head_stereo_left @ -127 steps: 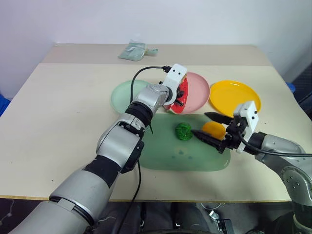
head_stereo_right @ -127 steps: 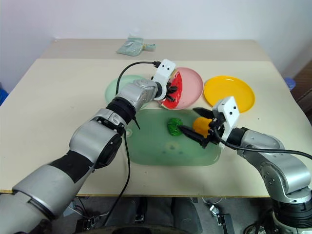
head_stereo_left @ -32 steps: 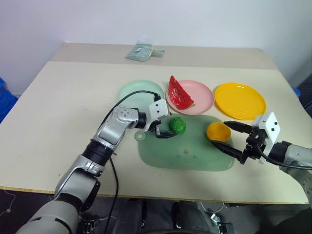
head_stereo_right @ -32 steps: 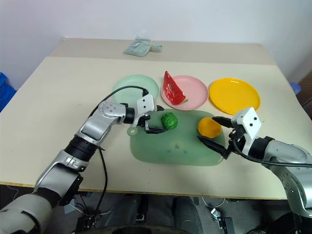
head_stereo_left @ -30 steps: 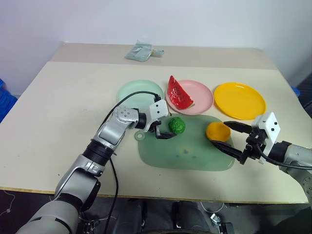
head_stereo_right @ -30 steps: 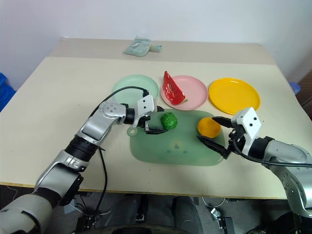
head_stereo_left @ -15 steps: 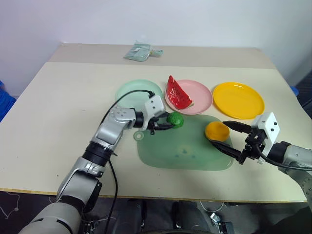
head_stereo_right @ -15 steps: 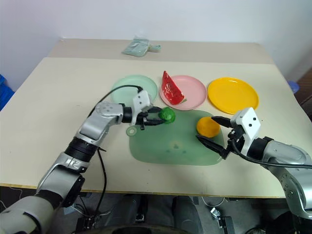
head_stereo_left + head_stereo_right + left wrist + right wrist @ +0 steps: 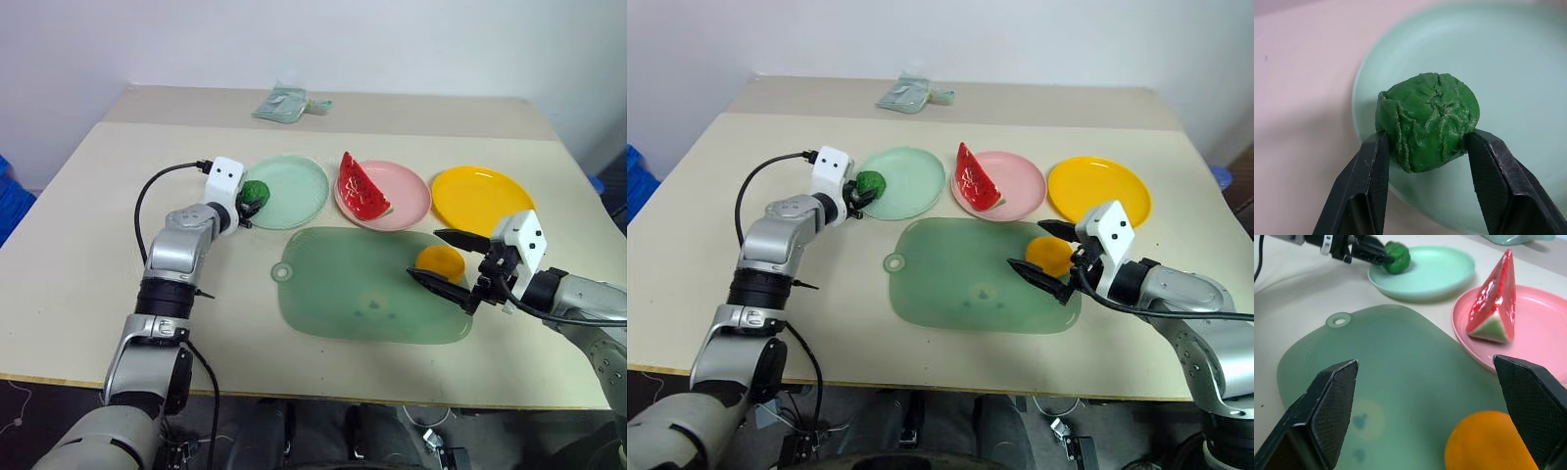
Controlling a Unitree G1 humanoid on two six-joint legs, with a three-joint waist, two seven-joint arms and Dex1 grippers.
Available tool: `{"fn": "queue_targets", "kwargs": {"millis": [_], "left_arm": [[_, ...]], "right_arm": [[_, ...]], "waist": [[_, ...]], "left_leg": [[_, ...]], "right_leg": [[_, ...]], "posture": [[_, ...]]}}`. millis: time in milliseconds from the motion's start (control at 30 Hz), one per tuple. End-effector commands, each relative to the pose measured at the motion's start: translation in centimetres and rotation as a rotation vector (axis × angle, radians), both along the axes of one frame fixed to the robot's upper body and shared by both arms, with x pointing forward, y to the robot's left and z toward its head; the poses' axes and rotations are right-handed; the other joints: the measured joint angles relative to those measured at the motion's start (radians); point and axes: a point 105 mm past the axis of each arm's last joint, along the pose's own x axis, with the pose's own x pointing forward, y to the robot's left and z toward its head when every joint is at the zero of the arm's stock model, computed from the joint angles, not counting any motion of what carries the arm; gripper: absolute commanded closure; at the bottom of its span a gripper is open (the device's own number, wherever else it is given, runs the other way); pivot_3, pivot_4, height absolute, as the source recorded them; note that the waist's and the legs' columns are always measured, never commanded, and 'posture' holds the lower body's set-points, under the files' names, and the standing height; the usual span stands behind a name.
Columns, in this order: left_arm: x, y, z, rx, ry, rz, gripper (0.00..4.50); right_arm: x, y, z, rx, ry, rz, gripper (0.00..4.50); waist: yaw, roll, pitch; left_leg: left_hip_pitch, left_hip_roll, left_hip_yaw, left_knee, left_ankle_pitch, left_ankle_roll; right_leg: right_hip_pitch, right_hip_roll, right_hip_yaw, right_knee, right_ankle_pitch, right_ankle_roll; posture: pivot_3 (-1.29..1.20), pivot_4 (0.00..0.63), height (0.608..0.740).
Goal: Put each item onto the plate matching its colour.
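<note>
One green ball (image 9: 1427, 120) between end effector (image 9: 1428, 159) fingers

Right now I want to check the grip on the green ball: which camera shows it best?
The left wrist view: the green ball sits large between the left gripper's two black fingers, over the rim of the mint plate. Both eye views show it small at that plate's edge; the right wrist view shows it far off, partly behind the fingers.

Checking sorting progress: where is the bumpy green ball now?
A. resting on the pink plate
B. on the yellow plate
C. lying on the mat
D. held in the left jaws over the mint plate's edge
D: the left gripper clamps the green ball over the mint plate rim.
</note>
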Motion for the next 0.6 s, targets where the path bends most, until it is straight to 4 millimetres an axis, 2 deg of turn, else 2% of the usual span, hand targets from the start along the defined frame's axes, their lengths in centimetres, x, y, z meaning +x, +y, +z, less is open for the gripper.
{"fn": "queue_targets", "kwargs": {"millis": [33, 67, 267, 367, 500, 600], "left_arm": [[0.3, -1.3, 2.1, -0.023, -0.087, -0.063, 0.45], [0.2, -1.4, 2.4, -0.021, -0.099, -0.076, 0.02], [-1.6, -1.3, 4.3, -0.013, -0.188, -0.191, 0.02], [-4.3, -1.0, 5.5, 0.028, -0.273, -0.329, 0.02], [-10.4, -3.6, 3.9, 0.084, -0.232, -0.690, 0.02], [-12.6, -5.4, 3.3, 0.024, -0.179, -0.814, 0.02]], "right_arm": [[0.2, 0.0, 0.5, -0.010, -0.033, -0.015, 0.00], [0.2, -0.1, 0.4, -0.010, -0.031, -0.026, 0.00], [0.6, -0.9, 0.2, 0.017, 0.011, -0.074, 0.00], [1.3, -2.2, -0.5, -0.065, 0.003, -0.158, 0.00], [1.4, -2.3, -2.1, -0.128, 0.035, -0.172, 0.00], [1.6, -2.3, -3.2, -0.158, 0.057, -0.187, 0.00]], "waist": [[-0.002, 0.000, 0.000], [-0.002, 0.000, 0.000], [-0.008, 0.000, 0.000], [-0.015, 0.000, 0.000], [-0.026, 0.001, 0.000], [-0.025, 0.001, 0.000]], "left_leg": [[0.000, 0.000, 0.000, 0.000, 0.000, 0.000], [0.000, 0.000, 0.000, 0.000, 0.000, 0.000], [0.000, 0.001, 0.001, -0.001, 0.000, -0.001], [0.000, 0.001, 0.001, -0.002, 0.000, -0.001], [0.000, 0.001, 0.001, -0.003, 0.000, -0.001], [0.000, 0.001, 0.001, -0.003, 0.000, -0.001]], "right_leg": [[0.000, 0.000, 0.000, 0.000, 0.000, 0.000], [0.000, 0.000, 0.000, 0.000, 0.000, 0.000], [-0.002, 0.000, 0.001, 0.001, 0.000, 0.000], [-0.002, -0.001, 0.002, 0.000, 0.000, 0.000], [-0.002, -0.002, 0.002, 0.000, 0.000, 0.000], [-0.001, -0.003, 0.001, -0.001, 0.000, 0.000]], "posture": [[0.00, 0.150, 0.740], [0.00, 0.150, 0.740], [0.00, 0.150, 0.740], [0.00, 0.150, 0.740], [0.00, 0.150, 0.740], [0.00, 0.150, 0.740]]}}
